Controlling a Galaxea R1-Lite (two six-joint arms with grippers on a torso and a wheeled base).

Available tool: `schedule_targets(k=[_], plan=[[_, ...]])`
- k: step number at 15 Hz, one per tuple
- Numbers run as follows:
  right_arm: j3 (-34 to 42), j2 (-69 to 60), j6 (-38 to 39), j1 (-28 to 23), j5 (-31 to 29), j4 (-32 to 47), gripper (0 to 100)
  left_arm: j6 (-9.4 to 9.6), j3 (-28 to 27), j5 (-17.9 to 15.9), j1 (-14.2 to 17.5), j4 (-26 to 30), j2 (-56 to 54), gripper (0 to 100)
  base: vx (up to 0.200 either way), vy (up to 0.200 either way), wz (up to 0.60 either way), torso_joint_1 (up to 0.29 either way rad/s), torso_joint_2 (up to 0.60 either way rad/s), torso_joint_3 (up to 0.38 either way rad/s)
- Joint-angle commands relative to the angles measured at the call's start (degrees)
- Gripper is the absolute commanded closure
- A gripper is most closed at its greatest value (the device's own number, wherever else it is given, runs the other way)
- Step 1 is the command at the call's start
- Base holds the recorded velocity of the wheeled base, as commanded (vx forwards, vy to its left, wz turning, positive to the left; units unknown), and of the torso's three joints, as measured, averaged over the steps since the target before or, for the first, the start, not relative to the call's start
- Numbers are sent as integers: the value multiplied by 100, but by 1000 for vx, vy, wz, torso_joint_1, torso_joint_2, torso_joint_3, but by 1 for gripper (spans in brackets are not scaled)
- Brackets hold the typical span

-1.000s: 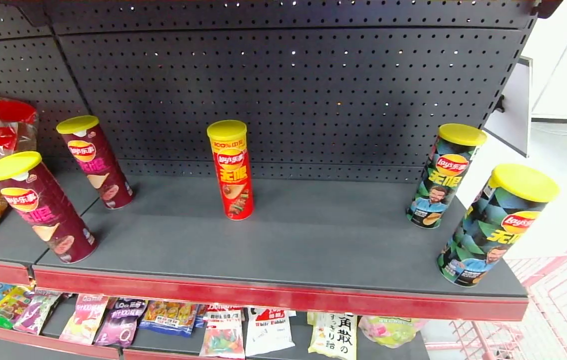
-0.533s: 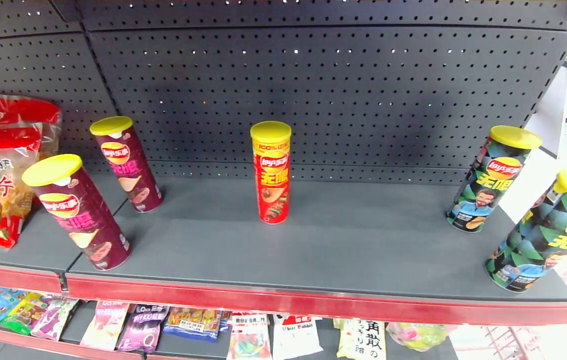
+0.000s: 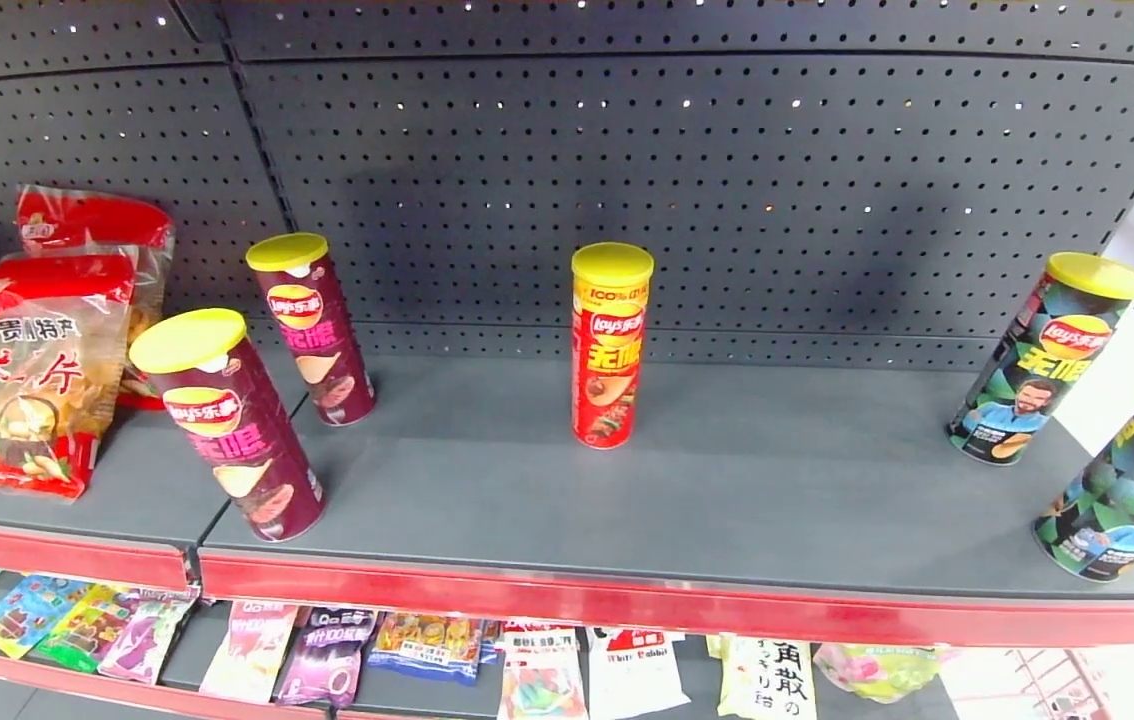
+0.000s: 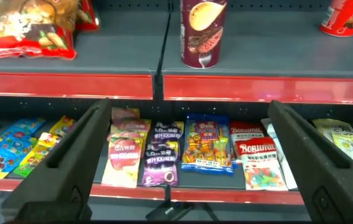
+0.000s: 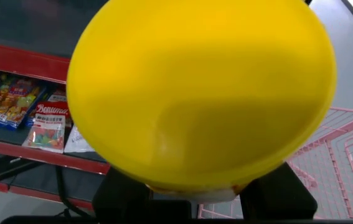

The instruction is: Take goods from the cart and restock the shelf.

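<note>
Shelf (image 3: 627, 510) stock is sorted by flavour, I'd say: two purple cans (image 3: 227, 420) at my left, two green cans (image 3: 1047, 355) at the far right, and a lone red can (image 3: 610, 345) in the middle with bare board on both sides, the likely place for new stock. Beside the shelf's right end I see the pink wire cart (image 5: 350, 155). My right gripper (image 5: 198, 199) appears clenched on a yellow-lidded can (image 5: 201, 87), the lid facing the wrist camera, probably so the can goes down base first; its flavour is hidden from me. My left gripper (image 4: 188, 109) hangs spread and empty, low before the candy packets (image 4: 207, 146) on the tier below, clear of the placing.
</note>
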Motion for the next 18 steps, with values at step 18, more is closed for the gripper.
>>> schedule_targets(k=[18], plan=[[960, 29, 294, 22, 40, -1011, 100, 452, -3375, -2129, -925, -510, 4243, 0, 0, 0, 0, 0, 0, 0]])
